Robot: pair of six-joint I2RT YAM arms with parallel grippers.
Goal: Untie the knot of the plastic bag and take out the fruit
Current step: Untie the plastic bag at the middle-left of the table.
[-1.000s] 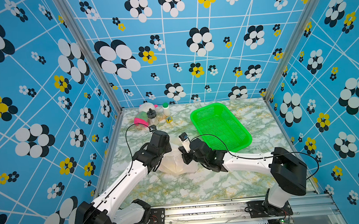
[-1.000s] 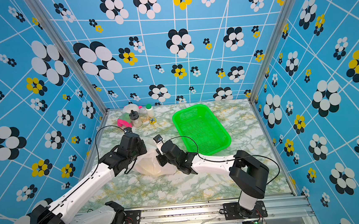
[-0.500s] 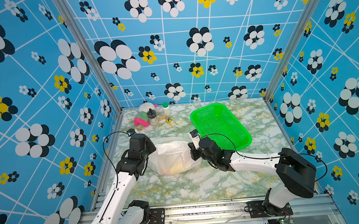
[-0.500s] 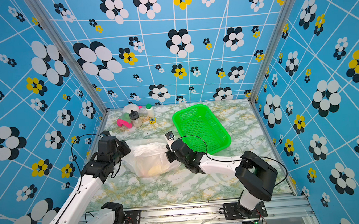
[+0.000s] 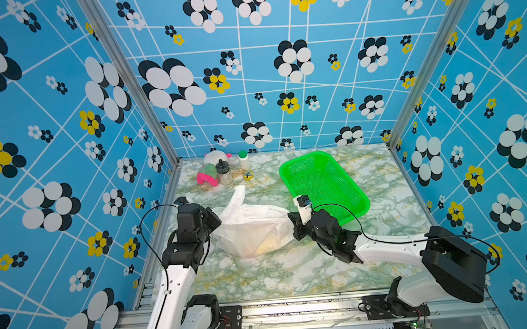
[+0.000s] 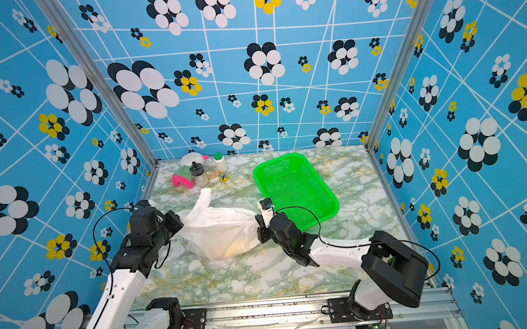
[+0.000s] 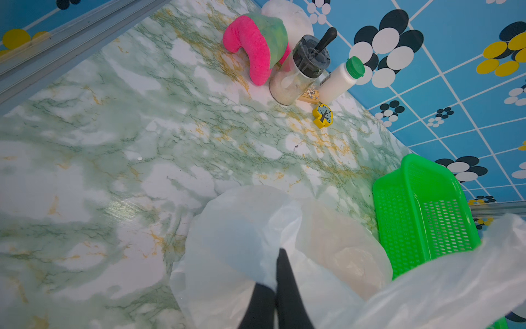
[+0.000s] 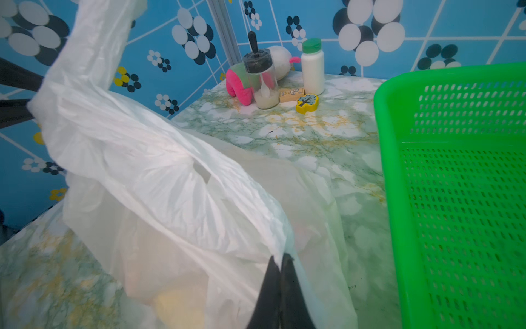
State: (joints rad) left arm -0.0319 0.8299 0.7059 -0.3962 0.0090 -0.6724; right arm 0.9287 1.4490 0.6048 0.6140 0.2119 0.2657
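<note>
Top views: the plastic bag (image 5: 254,233) lies on the desk (image 5: 296,275) between its centre and left edge, just beside the green basket (image 5: 325,186). It is stretched between the left end effector (image 5: 214,220) and the right end effector (image 5: 292,227), and one loose handle stands up toward the back edge. Left wrist view: jaws closed, pinching a fold of bag film. Right wrist view: jaws likewise closed on the bag's opposite edge; a yellow fruit (image 8: 179,307) shows faintly through the film. Assessment: the untying step is in hand. The knot appears loosened, though folds hide it. The next move calls for the right gripper to let go of the bag and take a new grip while the left stays in place.
</note>
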